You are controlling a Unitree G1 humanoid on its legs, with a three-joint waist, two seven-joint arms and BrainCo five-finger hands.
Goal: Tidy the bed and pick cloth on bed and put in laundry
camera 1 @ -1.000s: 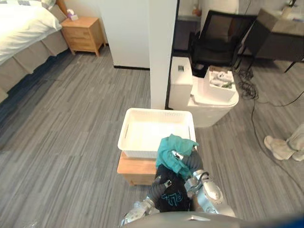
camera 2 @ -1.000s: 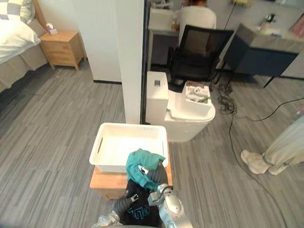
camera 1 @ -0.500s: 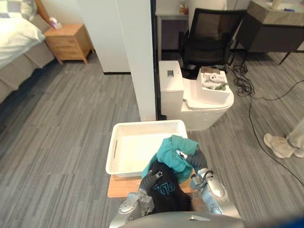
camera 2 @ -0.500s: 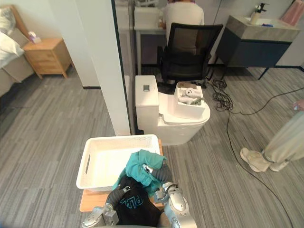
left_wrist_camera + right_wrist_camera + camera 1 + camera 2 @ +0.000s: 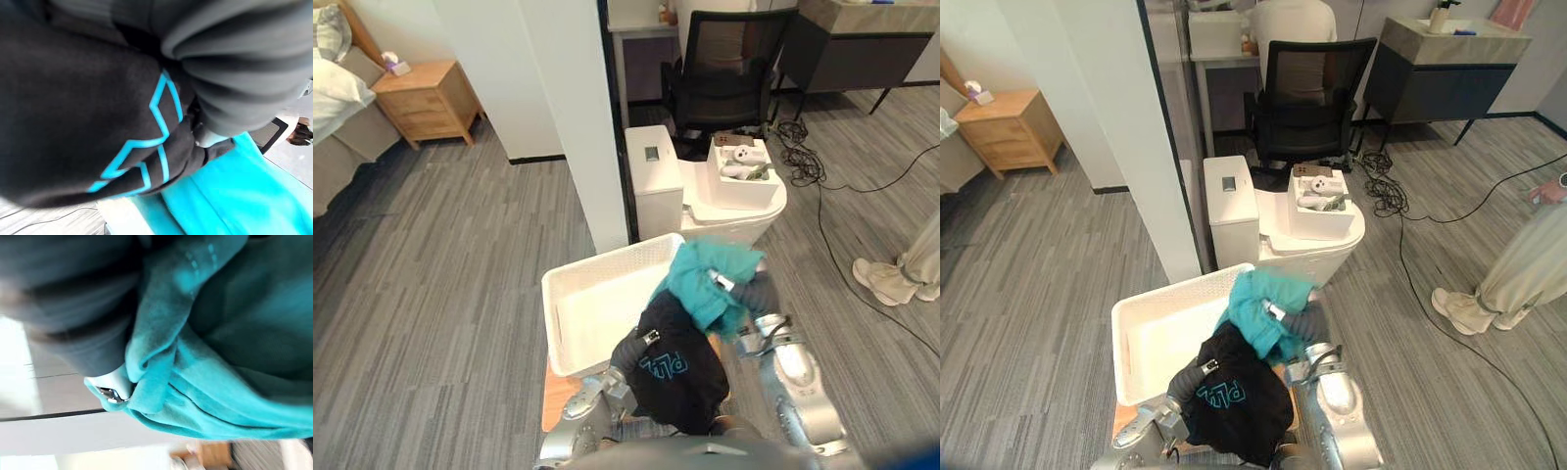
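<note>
teal cloth is bunched in the right hand, which is curled into its folds and holds it up over the far right corner of the white basket. black cloth with blue lettering hangs just beside and below the teal one, draped over the left hand; whether that hand grips it i cannot tell. the basket sits on a low wooden stool on the grey plank floor. beyond it stand a white pillar, a white toilet with a box on its lid, and a black office chair. a nightstand and the bed are far left; a person's shoe is at the right.
</note>
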